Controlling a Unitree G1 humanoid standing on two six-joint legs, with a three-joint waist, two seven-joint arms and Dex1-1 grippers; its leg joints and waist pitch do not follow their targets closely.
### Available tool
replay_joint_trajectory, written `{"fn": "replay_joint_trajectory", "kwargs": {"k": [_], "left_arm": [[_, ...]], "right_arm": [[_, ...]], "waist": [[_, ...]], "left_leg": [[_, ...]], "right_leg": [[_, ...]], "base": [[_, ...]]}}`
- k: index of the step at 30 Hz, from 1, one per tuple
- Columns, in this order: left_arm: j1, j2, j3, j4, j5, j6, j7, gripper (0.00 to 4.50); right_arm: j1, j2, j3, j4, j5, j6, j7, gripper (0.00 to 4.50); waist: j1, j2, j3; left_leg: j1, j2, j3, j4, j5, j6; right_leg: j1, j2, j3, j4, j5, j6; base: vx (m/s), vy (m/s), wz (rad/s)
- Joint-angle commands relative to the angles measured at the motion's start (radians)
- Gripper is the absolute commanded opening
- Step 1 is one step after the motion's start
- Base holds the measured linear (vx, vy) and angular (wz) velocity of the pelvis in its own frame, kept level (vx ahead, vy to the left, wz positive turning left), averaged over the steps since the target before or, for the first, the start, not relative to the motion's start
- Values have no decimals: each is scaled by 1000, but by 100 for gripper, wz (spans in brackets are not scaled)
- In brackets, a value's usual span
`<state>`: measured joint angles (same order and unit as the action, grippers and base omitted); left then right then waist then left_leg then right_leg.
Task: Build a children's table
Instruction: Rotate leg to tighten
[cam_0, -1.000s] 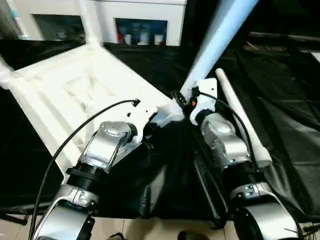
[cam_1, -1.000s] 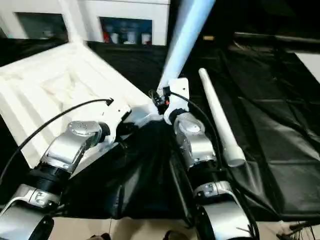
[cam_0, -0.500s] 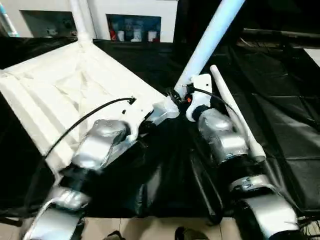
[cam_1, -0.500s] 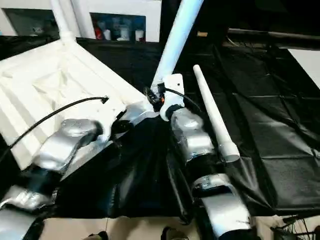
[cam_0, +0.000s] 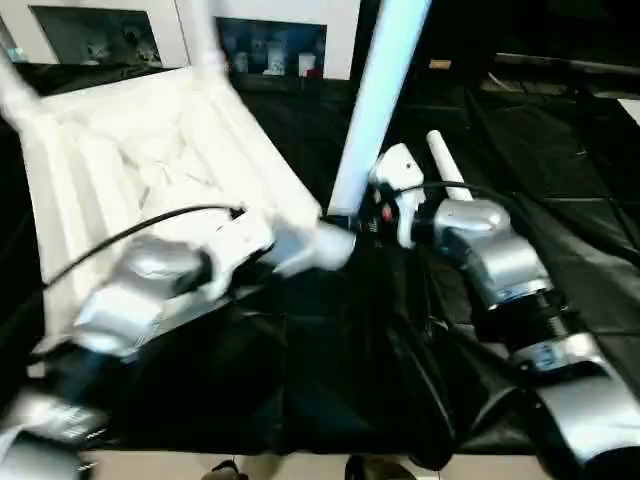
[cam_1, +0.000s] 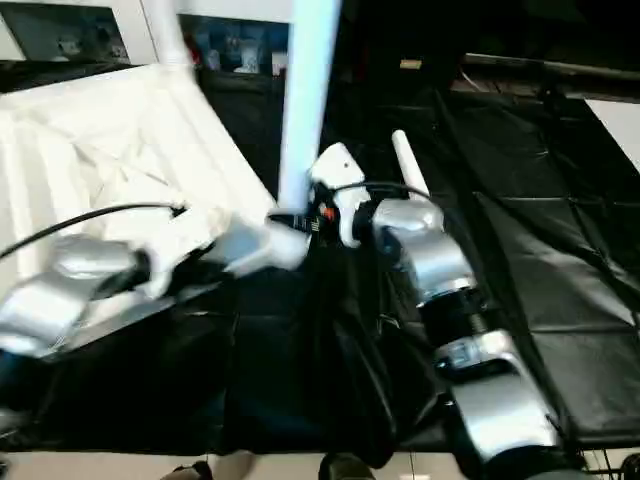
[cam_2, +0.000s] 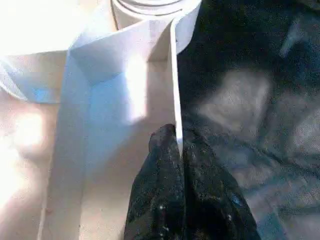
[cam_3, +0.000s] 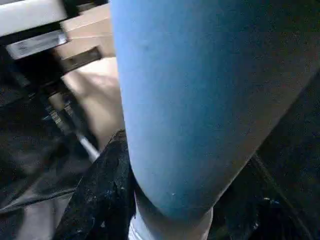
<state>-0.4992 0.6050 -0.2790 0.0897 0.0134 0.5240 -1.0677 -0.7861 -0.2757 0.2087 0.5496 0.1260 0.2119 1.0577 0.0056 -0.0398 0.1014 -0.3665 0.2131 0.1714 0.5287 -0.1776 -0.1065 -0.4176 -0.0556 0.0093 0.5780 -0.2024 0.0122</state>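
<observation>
The tabletop (cam_0: 150, 170) lies upside down on the black-draped surface (cam_0: 580, 190), ribbed underside up, spreading across the robot's left half of the scene with one corner pointing toward the two arms. It looks like light, stiff moulded plastic: easy to shift, but smooth enough to skid on the cloth, so its thin rim wall seems the sensible place to pinch and steady it.

At that near corner a long white leg (cam_0: 372, 100) rises steeply, its long axis close to upright and leaning slightly away from the robot, lower end at the corner socket (cam_2: 150, 7). Two more legs stand from the tabletop's far corners, one (cam_0: 205, 35) at the back and one (cam_0: 15, 95) at the robot's far left. A spare leg (cam_0: 440, 160) lies flat on the cloth just beyond the right forearm, pointing away from the robot. The legs look rigid, hollow and slick, best gripped low near the socket so that a push travels straight down.

The left end effector (cam_2: 179, 150) has its fingers nearly together, pinching the rim wall beside the socket. The right end effector (cam_3: 165, 220) is wrapped around the upright leg's lower part, holding it.
</observation>
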Motion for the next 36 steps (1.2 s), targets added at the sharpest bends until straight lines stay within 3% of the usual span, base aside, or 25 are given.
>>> {"fn": "replay_joint_trajectory", "kwargs": {"k": [1, 4, 11, 15, 17, 20, 21, 22, 24, 27, 28, 31, 32, 33, 36], "left_arm": [[26, 17, -40, -41, -23, -3, -82, 0], [40, 45, -36, -63, -54, -1, -131, 0], [46, 59, -40, -70, -58, 4, -131, 0], [43, 25, -40, -52, -40, 29, -71, 0], [41, 9, -40, -44, -35, 42, -47, 0], [31, -51, -41, -23, -26, 96, 31, 0], [26, -74, -43, -11, -20, 112, 60, 0], [21, -95, -45, -1, -14, 125, 85, 0], [16, -112, -49, 11, -9, 130, 102, 0], [-6, -187, -63, 43, 1, 168, 160, 0], [-17, -216, -70, 56, 9, 178, 184, 0], [-32, -262, -77, 81, 25, 190, 224, 0], [-44, -297, -84, 99, 35, 202, 254, 0], [-46, -303, -85, 103, 35, 203, 258, 0], [-64, -339, -86, 128, 42, 205, 285, 0]], "right_arm": [[75, -31, 107, 95, -53, 91, 58, 184], [80, -56, 126, 85, -42, 118, 131, 184], [78, -66, 142, 130, -88, 62, 156, 184], [98, -28, 122, 133, -93, 67, 52, 184], [104, -10, 112, 140, -96, 75, -5, 184], [126, 57, 60, 164, -95, 114, -190, 184], [133, 83, 37, 169, -92, 131, -261, 184], [140, 107, 18, 173, -90, 147, -324, 184], [146, 128, 1, 175, -82, 163, -366, 184], [153, 202, -69, 209, -45, 210, -525, 184], [149, 227, -99, 231, -35, 209, -601, 184], [136, 259, -126, 259, -15, 215, -662, 184], [125, 284, -146, 277, -6, 225, -709, 184], [122, 288, -148, 280, -7, 227, -716, 184], [107, 303, -147, 301, -20, 224, -741, 184]], "waist": [[3, 10, -44], [6, 11, -42], [14, 9, -46], [17, 8, -47], [18, 6, -39], [16, 4, -20], [16, 4, -20], [12, 5, -19], [5, 2, -19], [-1, 4, -15], [-3, 5, -12], [-9, 10, -13], [-9, 11, -12], [-9, 14, -10], [-13, 18, -7]], "left_leg": [[10, 0, 21, -35, -9, 80], [14, 4, 21, -37, -33, 79], [15, 3, 22, -31, -23, 81], [15, 3, 23, -29, -24, 76], [14, 4, 22, -35, -77, 59], [18, 7, 12, -55, -298, -23], [18, 7, 12, -55, -298, -23], [22, 7, 2, -60, -355, -46], [16, 4, -8, -65, -378, -48], [26, 1, -13, -64, -441, -42], [35, -3, -19, -63, -496, -42], [31, -6, -34, -76, -544, -43], [35, -5, -35, -76, -564, -44], [48, -6, -35, -75, -602, -45], [45, -6, -44, -83, -658, -40]], "right_leg": [[61, -30, 13, -22, 277, -281], [57, -32, 13, -24, 206, -291], [57, -35, 14, -20, 198, -300], [57, -33, 15, -18, 195, -298], [53, -36, 15, -27, 109, -287], [38, -48, 23, -62, -328, -205], [38, -48, 23, -62, -328, -205], [29, -54, 24, -75, -494, -148], [27, -55, 22, -83, -575, -106], [7, -52, 22, -97, -653, -70], [-3, -53, 18, -108, -717, -47], [3, -48, 4, -111, -696, -33], [0, -47, 2, -115, -693, -32], [-9, -43, -4, -121, -687, -33], [2, -46, -25, -130, -671, -30]], "base": [[0, 0, 0], [0, 0, 0], [0, 0, 0], [0, 0, 0], [0, 0, 0], [-62, -11, -3], [-79, -12, -6], [-79, -12, -6], [-76, 1, -11], [-69, 8, -7], [-64, 6, -2], [-59, 17, -10], [-57, 29, -7], [-57, 28, -1], [-36, 21, -2]]}}
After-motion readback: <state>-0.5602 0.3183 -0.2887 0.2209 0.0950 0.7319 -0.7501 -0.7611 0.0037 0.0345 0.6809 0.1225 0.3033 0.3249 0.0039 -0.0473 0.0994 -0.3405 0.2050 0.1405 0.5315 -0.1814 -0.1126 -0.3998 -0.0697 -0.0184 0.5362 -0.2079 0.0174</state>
